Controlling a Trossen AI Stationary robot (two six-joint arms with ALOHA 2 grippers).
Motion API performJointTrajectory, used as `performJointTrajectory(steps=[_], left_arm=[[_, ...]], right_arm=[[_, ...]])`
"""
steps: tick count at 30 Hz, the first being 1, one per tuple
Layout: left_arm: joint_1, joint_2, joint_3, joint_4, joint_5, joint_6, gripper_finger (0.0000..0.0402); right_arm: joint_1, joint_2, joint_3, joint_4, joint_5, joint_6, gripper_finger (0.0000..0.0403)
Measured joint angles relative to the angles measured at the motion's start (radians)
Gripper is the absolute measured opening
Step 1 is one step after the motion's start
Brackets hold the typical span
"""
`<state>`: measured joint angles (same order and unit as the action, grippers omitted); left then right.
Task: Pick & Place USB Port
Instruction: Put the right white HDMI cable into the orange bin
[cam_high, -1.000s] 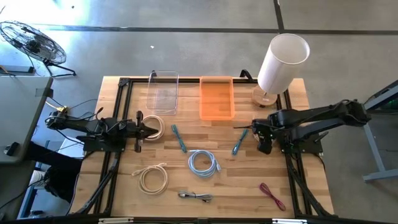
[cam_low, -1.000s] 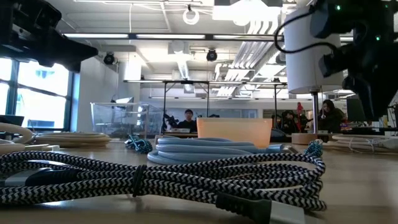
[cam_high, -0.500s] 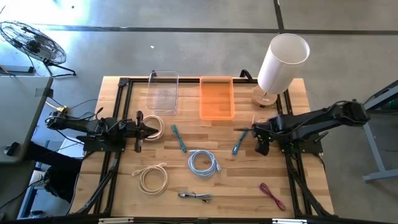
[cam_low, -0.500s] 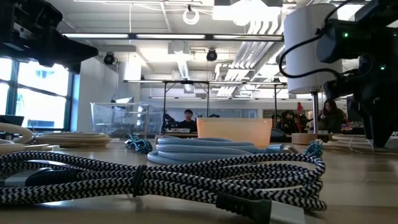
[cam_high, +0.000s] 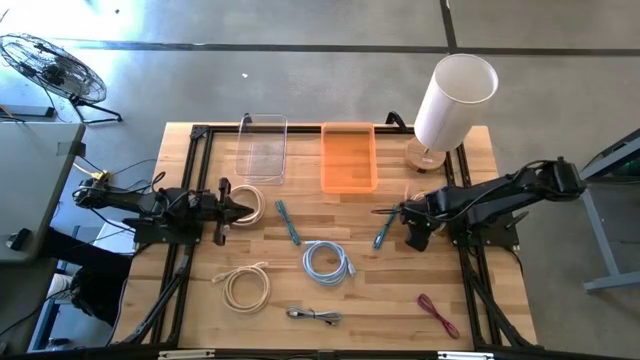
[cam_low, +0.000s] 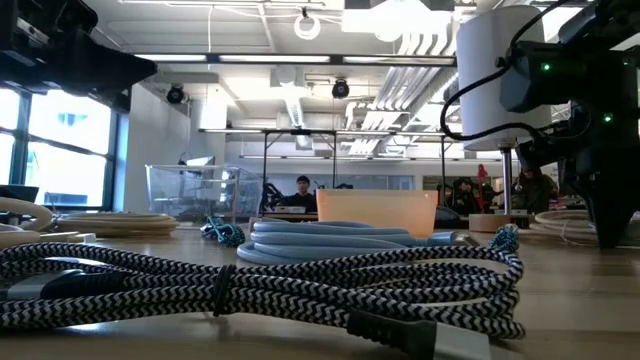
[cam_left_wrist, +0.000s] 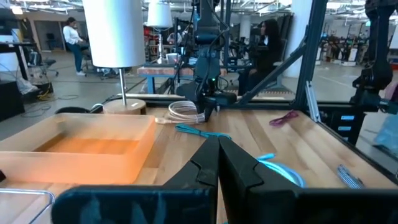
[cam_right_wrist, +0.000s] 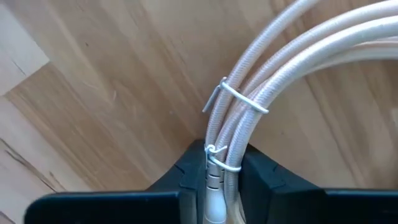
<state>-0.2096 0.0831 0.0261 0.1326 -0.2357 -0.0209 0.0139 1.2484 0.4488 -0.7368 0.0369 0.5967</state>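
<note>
A pale pink coiled cable (cam_right_wrist: 273, 68), bound with thin white wire ties, lies on the wooden table at the right. My right gripper (cam_right_wrist: 217, 177) points down onto it and is shut on its bundled strands; the left wrist view shows that gripper (cam_left_wrist: 208, 106) standing over the coil (cam_left_wrist: 186, 112). My left gripper (cam_left_wrist: 217, 158) waits at the table's left, level and shut, holding nothing. An orange bin (cam_high: 349, 157) and a clear bin (cam_high: 263, 150) stand at the far edge. My right gripper pinches the cable's bundled strands (cam_right_wrist: 219, 158) between its two fingers, right at a wire tie, with a pale plug end (cam_right_wrist: 212, 186) between them. The fingers come from above, pointing down, and lie across the strands. The rest of the coil lies on the table.
Loose cables lie about: two teal ones (cam_high: 288, 222) (cam_high: 385, 228), a light blue coil (cam_high: 327, 262), a cream coil (cam_high: 246, 285), a black-and-white braided one (cam_high: 314, 316), a red one (cam_high: 438, 315) and a beige coil (cam_high: 250, 203) by my left gripper. A white lamp (cam_high: 450, 100) stands at the far right.
My right gripper has sunk to the tabletop and shifted a little toward the table's left, rolling slightly about its own axis. The cables on the table lie as before.
</note>
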Motion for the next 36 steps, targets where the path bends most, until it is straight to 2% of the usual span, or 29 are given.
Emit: performJointTrajectory(steps=[6, 11, 17, 21, 24, 27, 32, 36], left_arm=[[0.000, 0.000, 0.000, 0.000, 0.032, -0.015, 0.0001], [0.000, 0.000, 0.000, 0.000, 0.089, -0.011, 0.0001], [0.000, 0.000, 0.001, 0.074, 0.197, -0.011, 0.0001], [0.000, 0.000, 0.031, 0.075, 0.292, 0.001, 0.0001], [0.000, -0.001, 0.061, 0.088, 0.359, 0.038, 0.0001], [0.000, 0.000, 0.083, 0.081, 0.365, 0.099, 0.0001], [0.000, 0.000, 0.122, 0.085, 0.352, 0.208, 0.0001], [0.000, 0.000, 0.148, 0.084, 0.351, 0.315, 0.0001]], right_arm=[[0.024, -0.010, 0.030, -0.036, 0.046, 0.050, 0.0054], [0.086, -0.009, 0.131, -0.114, 0.098, 0.129, 0.0054], [0.181, -0.008, 0.409, -0.277, 0.108, 0.252, 0.0054], [0.241, 0.000, 0.660, -0.284, 0.199, 0.259, 0.0054], [0.254, 0.041, 0.838, -0.256, 0.324, 0.175, 0.0054], [0.206, 0.121, 0.993, -0.232, 0.379, 0.007, 0.0054], [0.061, 0.302, 1.190, -0.228, 0.365, -0.246, 0.0054], [-0.064, 0.443, 1.284, -0.231, 0.279, -0.343, 0.0054]])
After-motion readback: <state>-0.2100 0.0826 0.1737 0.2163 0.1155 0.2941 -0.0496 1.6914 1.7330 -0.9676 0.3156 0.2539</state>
